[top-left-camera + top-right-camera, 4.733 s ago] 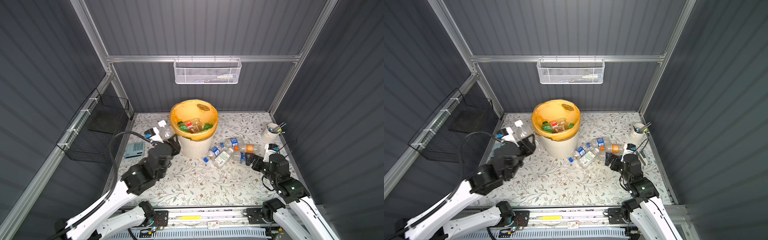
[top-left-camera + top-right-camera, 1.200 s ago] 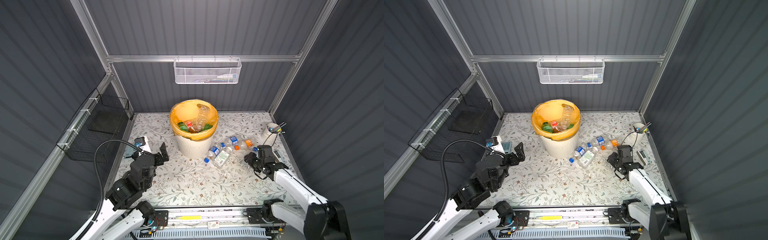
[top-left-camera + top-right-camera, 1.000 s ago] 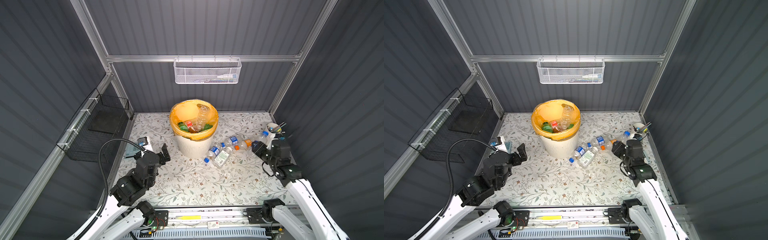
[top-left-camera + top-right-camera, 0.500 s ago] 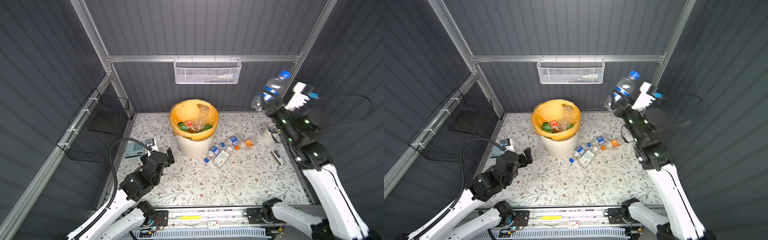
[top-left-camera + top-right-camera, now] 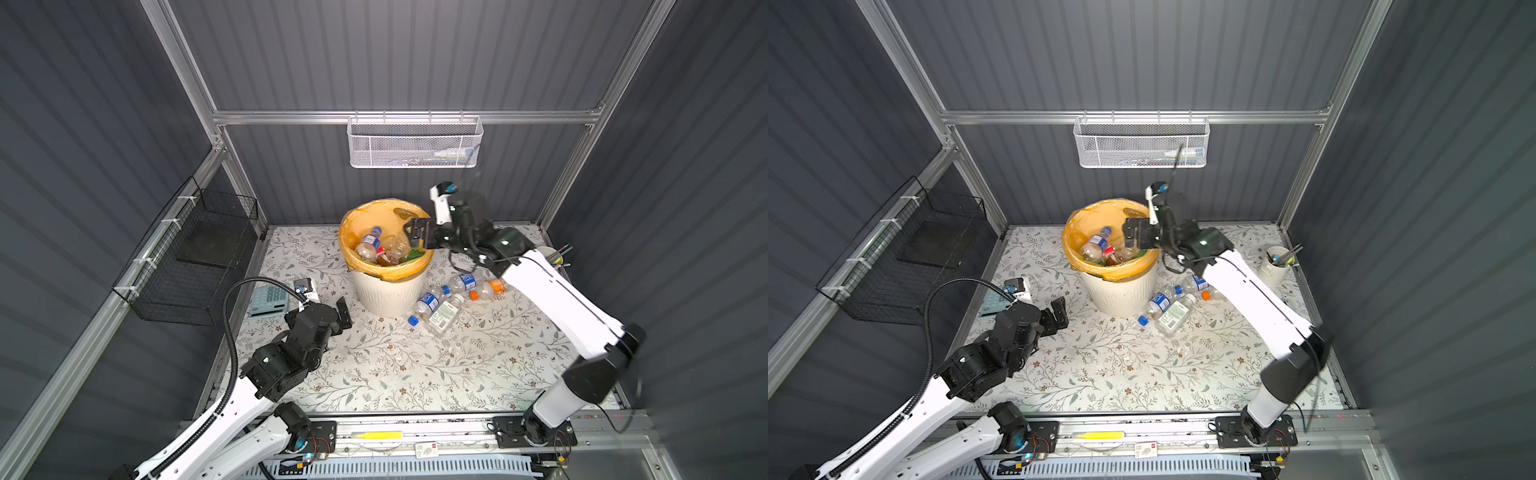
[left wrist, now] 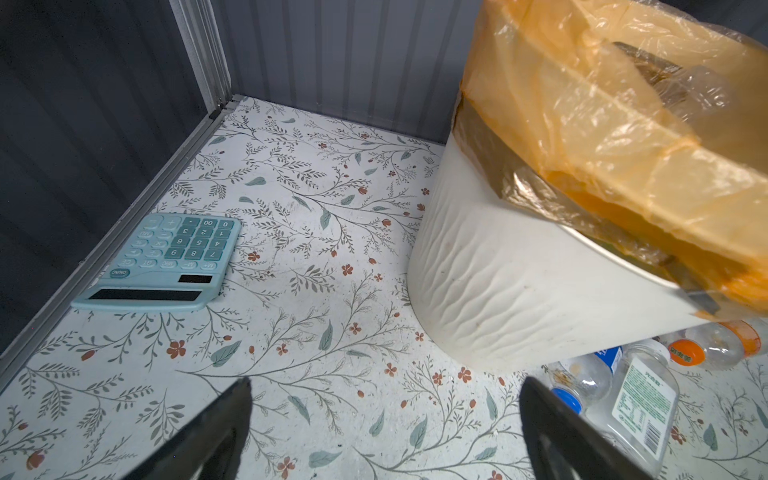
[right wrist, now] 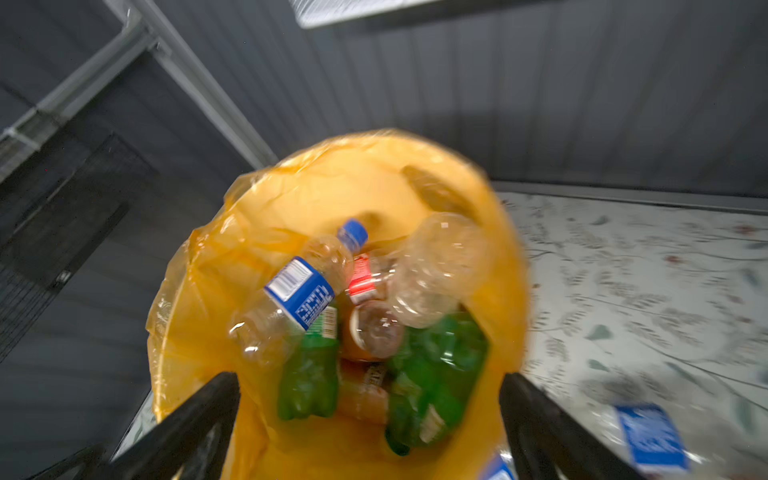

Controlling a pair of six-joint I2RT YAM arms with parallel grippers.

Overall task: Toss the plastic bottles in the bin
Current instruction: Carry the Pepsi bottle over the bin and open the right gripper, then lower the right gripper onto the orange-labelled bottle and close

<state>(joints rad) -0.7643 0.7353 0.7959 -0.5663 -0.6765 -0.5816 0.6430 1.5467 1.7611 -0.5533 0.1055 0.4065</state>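
Hovering over the bin (image 5: pixel 384 291), the right end effector (image 5: pixel 411 234) stands wide, empty.

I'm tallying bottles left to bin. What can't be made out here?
- Bottles in the bin: lower ones buried under the top ones; right wrist view is motion-blurred.
- Loose bottles beside it: right arm covers some in a top view; bin and frame edge cut them off in the left wrist view.
- Mesh basket contents: too small in both top views.

A round cream-white ribbed plastic bin (image 5: pixel 384 291), lined with an orange-yellow bag (image 5: pixel 360 217), stands upright holding clear, green and brown plastic bottles (image 7: pixel 299 299). Several more clear bottles (image 5: pixel 444 311) lie sideways just beside its base.
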